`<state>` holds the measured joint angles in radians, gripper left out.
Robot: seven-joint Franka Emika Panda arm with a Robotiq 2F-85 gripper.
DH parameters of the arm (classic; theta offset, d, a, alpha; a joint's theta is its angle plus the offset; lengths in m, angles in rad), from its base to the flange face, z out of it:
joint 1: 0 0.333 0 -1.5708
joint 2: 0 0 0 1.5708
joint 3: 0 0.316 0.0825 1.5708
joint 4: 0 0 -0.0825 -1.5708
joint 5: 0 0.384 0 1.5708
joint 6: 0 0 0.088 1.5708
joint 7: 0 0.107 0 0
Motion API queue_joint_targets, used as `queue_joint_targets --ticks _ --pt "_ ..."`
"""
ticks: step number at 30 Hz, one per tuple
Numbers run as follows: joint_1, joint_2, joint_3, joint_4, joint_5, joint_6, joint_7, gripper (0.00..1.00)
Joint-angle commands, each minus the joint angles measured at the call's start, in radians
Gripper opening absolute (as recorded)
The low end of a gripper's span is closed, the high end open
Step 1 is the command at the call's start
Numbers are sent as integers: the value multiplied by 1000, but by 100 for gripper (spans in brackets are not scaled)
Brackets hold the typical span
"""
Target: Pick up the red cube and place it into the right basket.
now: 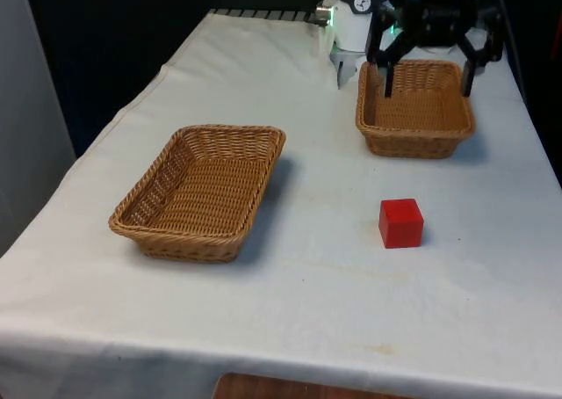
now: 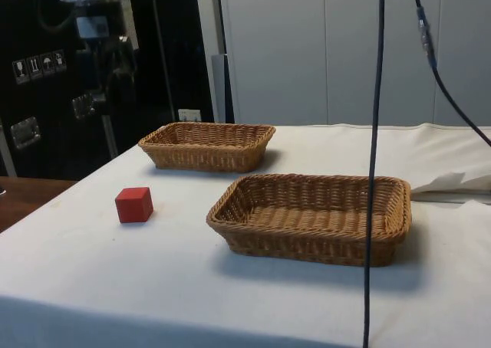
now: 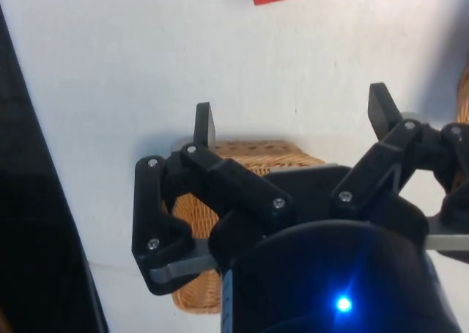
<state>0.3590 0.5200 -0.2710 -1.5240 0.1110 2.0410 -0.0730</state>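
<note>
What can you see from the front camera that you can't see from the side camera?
Front view alone: the wide spread of the gripper's fingers, above the basket on the front view's right, and a wooden edge at the table's near end. Side view alone: dark hanging cables and pale cabinet doors behind. Both: the gripper, though dim in the side view, the red cube on the white cloth and both wicker baskets, including the nearer one.

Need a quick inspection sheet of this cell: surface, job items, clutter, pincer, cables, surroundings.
Surface: white cloth on the table, lightly wrinkled.
Job's things: red cube on the cloth, untouched; one wicker basket at the front view's right, behind the cube; second basket at the front view's left. Both empty.
Clutter: nothing seen.
Pincer: open, empty, above the right-hand basket.
Cables: two dark cables hang across the side view.
Surroundings: black curtains, dark cabinets.
</note>
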Motion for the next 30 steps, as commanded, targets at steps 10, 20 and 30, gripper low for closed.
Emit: queue_joint_targets --ticks 10,20,30 --pt "-6 59 9 -1 9 75 -59 100" --pt "-9 117 10 12 31 121 -87 100" --pt "-10 174 12 10 68 165 -107 100"
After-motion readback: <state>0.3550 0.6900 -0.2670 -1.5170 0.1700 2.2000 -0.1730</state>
